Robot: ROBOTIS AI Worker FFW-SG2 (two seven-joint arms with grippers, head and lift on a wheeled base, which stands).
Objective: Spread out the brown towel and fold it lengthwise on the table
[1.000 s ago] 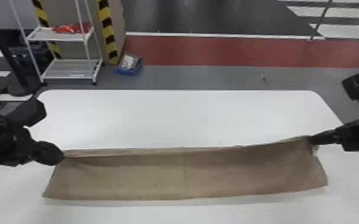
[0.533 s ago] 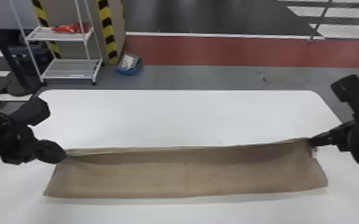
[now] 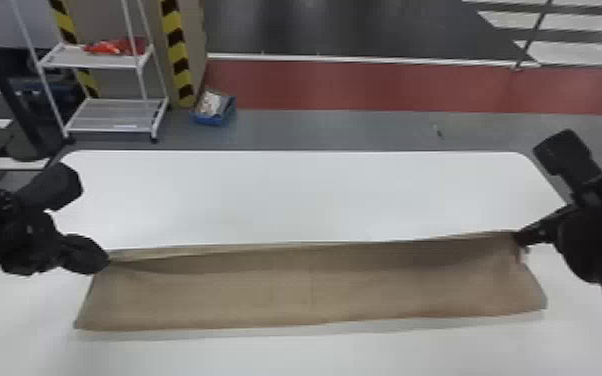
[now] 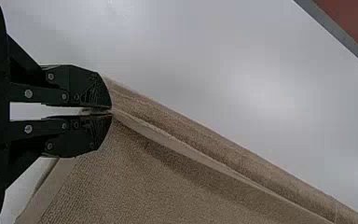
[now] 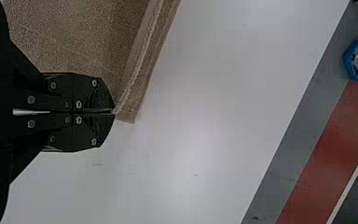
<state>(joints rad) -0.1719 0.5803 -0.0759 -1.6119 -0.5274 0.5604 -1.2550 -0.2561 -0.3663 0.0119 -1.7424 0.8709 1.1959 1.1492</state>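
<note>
A brown towel point(image 3: 310, 290) lies as a long strip across the near half of the white table, its far edge doubled over. At its far left corner is my left gripper point(image 3: 106, 261); my right gripper point(image 3: 519, 237) is at the far right corner. The left wrist view has the left gripper point(image 4: 111, 112) shut on the towel point(image 4: 168, 163), whose edge band runs away from the fingertips. In the right wrist view the right gripper point(image 5: 114, 112) is shut on the towel's corner point(image 5: 135, 88), a small flap showing past the tips.
The white table point(image 3: 305, 195) extends beyond the towel toward its far edge. Past it on the floor stand a white shelf rack point(image 3: 110, 115) at the left and a blue box point(image 3: 213, 107) beside a striped post.
The left gripper has barely moved and the right one has shifted slightly inward and down; both have kept their hold. The right arm's body has swung a little inward and down; the towel has barely moved.
</note>
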